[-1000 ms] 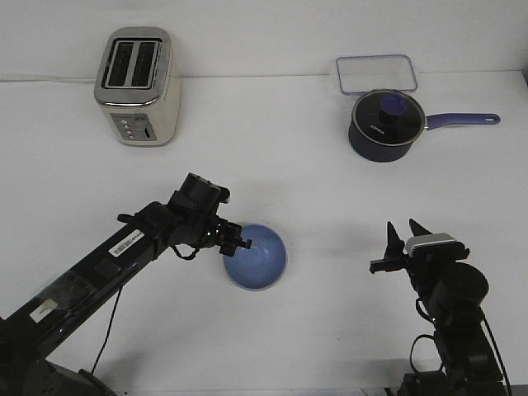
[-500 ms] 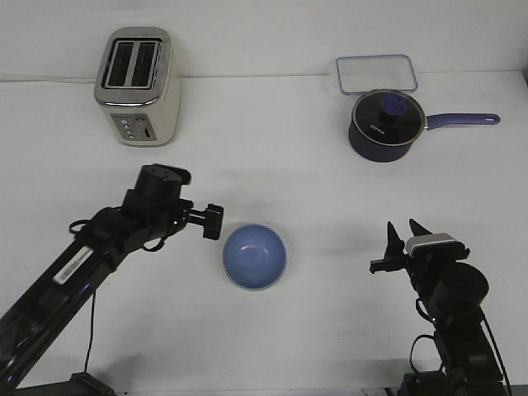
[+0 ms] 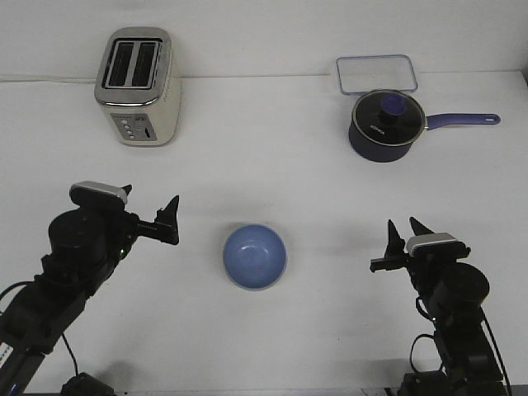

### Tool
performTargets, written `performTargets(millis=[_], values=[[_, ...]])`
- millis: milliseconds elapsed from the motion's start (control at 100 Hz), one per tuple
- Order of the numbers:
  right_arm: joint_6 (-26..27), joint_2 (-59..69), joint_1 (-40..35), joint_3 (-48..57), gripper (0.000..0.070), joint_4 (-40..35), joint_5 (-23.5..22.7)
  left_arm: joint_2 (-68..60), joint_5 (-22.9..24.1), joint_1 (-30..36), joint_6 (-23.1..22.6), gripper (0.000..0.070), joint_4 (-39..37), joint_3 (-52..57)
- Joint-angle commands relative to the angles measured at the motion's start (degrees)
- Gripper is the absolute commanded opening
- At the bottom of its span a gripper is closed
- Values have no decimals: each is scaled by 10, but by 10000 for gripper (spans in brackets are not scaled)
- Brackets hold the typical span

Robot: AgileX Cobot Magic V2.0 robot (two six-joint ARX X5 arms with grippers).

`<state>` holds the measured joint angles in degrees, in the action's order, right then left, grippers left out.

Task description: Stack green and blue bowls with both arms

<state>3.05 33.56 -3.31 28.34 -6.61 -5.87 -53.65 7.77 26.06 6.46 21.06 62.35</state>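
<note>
The light blue bowl (image 3: 255,256) sits upright on the white table, between the two arms. No pale green bowl shows anywhere; whether it lies under the blue one I cannot tell. My left gripper (image 3: 151,208) is open and empty, drawn back to the left of the bowl and apart from it. My right gripper (image 3: 403,232) is open and empty, well to the right of the bowl, fingers pointing up.
A cream and silver toaster (image 3: 139,85) stands at the back left. A dark navy saucepan (image 3: 386,124) with a glass lid and a long handle stands at the back right, with a clear lidded box (image 3: 376,73) behind it.
My left arm has let go of the blue bowl's rim and pulled back to the left. The bowl has settled flat. The right arm has not moved.
</note>
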Motion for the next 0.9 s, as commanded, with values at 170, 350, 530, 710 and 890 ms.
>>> performTargets(millis=[170, 350, 530, 710, 890], values=[[3, 2, 0, 6, 297, 5, -1, 73, -2, -30, -12, 636, -132, -182], [3, 2, 0, 6, 297, 4, -1, 105, -16, -49, -6, 631, -161, -259], [3, 2, 0, 6, 297, 4, -1, 138, -16, -51, 5, 604, -159, -284], [3, 2, 0, 6, 296, 5, -1, 164, -16, -51, 3, 250, -154, -284], [3, 2, 0, 6, 54, 5, -1, 178, -16, -51, 3, 0, -146, -284]])
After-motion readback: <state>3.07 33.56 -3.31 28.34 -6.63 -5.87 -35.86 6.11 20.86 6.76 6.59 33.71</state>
